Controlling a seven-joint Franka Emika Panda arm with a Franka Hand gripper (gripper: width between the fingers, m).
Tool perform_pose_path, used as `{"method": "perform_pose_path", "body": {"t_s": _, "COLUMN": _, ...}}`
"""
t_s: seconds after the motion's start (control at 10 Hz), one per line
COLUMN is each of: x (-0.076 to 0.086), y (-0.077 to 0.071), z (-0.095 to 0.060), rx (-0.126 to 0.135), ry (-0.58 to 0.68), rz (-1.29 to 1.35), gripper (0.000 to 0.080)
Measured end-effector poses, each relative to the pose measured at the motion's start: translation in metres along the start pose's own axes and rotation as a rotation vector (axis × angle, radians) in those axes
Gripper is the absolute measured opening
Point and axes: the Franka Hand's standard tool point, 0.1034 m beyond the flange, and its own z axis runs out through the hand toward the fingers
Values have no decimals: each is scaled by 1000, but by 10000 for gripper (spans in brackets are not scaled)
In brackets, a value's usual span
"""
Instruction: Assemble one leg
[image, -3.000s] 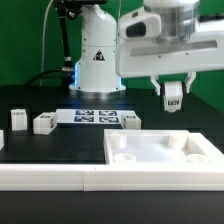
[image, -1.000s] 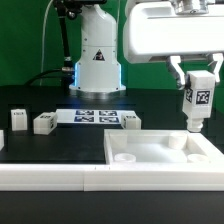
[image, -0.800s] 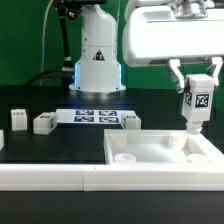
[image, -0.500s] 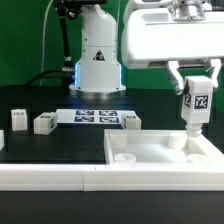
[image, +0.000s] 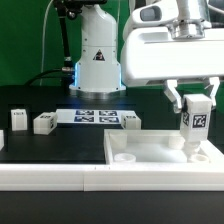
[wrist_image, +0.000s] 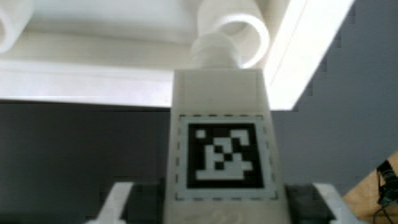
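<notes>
The gripper (image: 197, 108) was clamped on the leg (image: 197, 130), one finger pressed on each side of the block's upper part. The leg hung upright with its black-and-white tag (image: 198, 122) facing the exterior camera. It was over the near corner of the tray (image: 150, 176) on the exterior view's right. Its lower end reached down to a round socket (image: 203, 154) there. Whether it was seated inside could not be told.

In the wrist view, the leg (wrist_image: 222, 110) ran from between the fingers (wrist_image: 125, 203) down to the socket (wrist_image: 244, 38).

The tray lay on the black surface (image: 50, 146). Behind it lay the marker board (image: 95, 117), with one white block (image: 131, 120) just beside it. Two more blocks (image: 43, 123) stood on the exterior view's left.
</notes>
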Motion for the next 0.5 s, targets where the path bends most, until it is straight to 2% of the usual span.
{"method": "perform_pose_path", "body": {"t_s": 0.5, "x": 1, "y": -6, "z": 2, "rx": 1, "ry": 36, "rz": -8, "gripper": 294}}
